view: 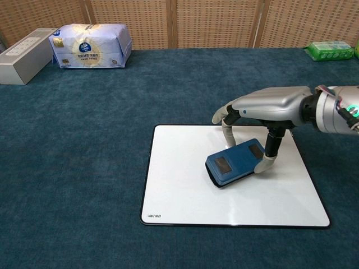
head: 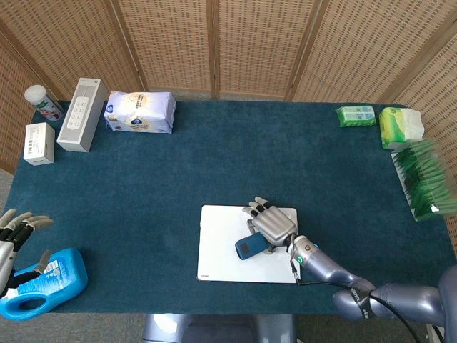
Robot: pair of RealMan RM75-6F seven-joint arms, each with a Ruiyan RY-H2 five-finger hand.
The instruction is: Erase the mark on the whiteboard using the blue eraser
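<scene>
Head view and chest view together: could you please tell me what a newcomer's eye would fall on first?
The right robot hand draws the eye, holding the blue eraser down on the whiteboard, which lies near the table's front edge and shows no mark. Next comes the blue jug lying at the front left corner, with the left robot hand hanging open beside it.

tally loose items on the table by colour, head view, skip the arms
White: 5, flat whiteboard, tall box, small carton, round canister, tissue pack
Blue: 2, eraser, jug
Green: 3, packets
Total: 10
</scene>
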